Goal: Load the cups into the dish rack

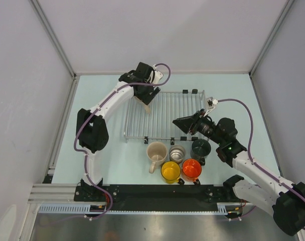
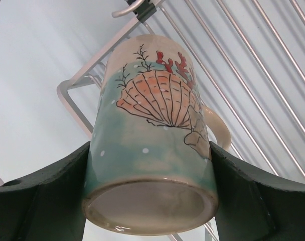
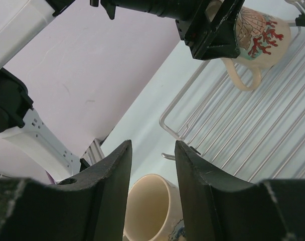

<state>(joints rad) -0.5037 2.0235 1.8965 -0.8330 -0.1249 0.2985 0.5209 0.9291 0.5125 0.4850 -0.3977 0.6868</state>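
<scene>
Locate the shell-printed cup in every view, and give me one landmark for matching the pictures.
Top external: the shell cup is a cream sliver at the far-left corner of the dish rack, mostly hidden.
Left wrist: the shell cup fills the centre, base toward the camera.
Right wrist: the shell cup is at top right, handle hanging down above the wires.
Shared landmark: the dish rack, whose silver wires show in all three views.

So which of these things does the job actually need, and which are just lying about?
Part of the job: dish rack; shell-patterned cup, held at the rack's corner; plain cream cup; steel cup; dark cup; yellow cup; orange cup.
Just there: nothing loose, only the metal rail and white walls.
</scene>
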